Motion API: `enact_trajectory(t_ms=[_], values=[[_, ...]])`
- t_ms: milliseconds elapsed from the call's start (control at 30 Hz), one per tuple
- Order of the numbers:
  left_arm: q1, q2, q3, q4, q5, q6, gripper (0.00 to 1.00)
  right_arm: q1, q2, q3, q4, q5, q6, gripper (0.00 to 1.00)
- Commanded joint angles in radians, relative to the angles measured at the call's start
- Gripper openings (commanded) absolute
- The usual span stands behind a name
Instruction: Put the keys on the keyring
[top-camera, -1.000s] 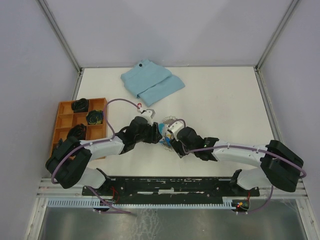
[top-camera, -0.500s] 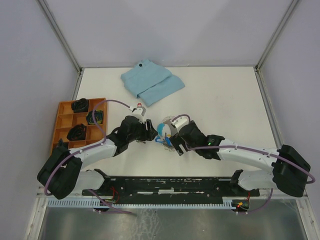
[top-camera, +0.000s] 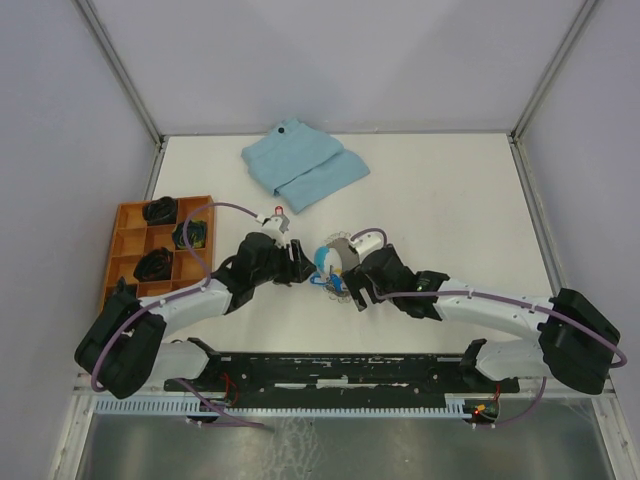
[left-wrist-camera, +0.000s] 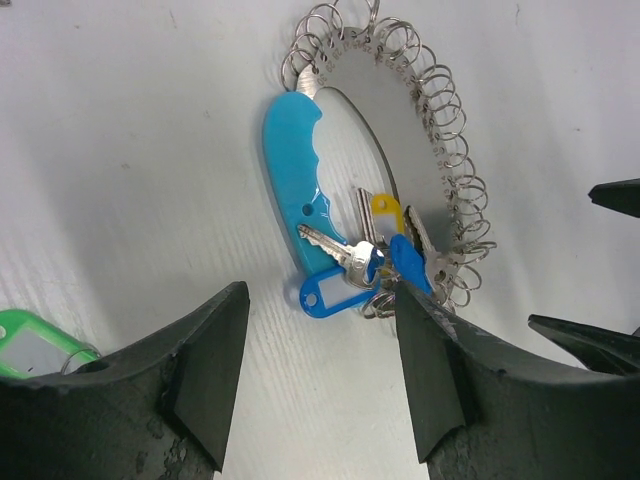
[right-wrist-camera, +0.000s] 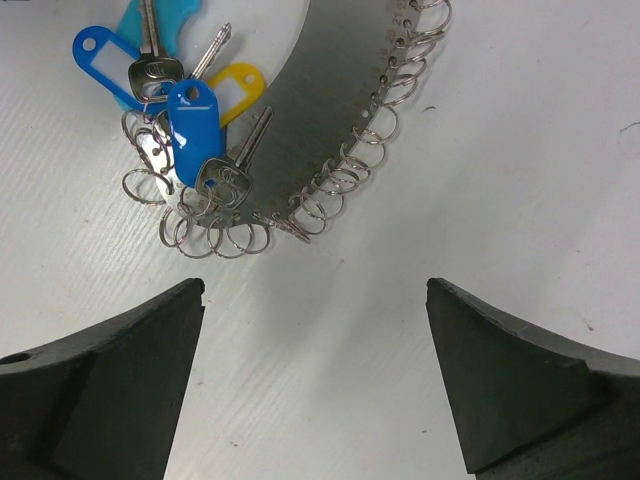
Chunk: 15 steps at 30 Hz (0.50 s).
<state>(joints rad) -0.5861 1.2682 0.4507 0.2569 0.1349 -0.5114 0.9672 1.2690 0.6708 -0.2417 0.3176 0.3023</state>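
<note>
Your arms have drawn apart since a second ago: the left gripper (top-camera: 303, 268) has backed off leftward and the right gripper (top-camera: 347, 285) has sprung wide. Both now stand open and empty, elbows bent, facing each other across the keyring (top-camera: 337, 254). It lies flat on the white desk (top-camera: 450, 200), long axis running far to near, blue handle leftward, blue-tagged keys (left-wrist-camera: 345, 275) bunched at its near end. A green-tagged key (left-wrist-camera: 28, 347) lies loose beside the left finger. A cloth (top-camera: 305, 165) sits farther back and a tray (top-camera: 128, 238) at the left.
</note>
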Motion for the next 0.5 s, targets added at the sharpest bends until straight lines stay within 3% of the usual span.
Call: enact_trajectory(t_ms=[0, 233, 467], values=[[0.005, 0.023, 0.006, 0.063, 0.038, -0.037, 0.67, -0.003, -0.01, -0.045, 0.142, 0.014, 0.013, 1.0], [0.005, 0.099, 0.024, 0.099, 0.07, -0.044, 0.67, -0.001, 0.025, -0.07, 0.176, -0.072, -0.013, 1.0], [0.005, 0.161, 0.041, 0.118, 0.095, -0.055, 0.67, 0.031, 0.125, -0.059, 0.221, -0.06, 0.006, 0.93]])
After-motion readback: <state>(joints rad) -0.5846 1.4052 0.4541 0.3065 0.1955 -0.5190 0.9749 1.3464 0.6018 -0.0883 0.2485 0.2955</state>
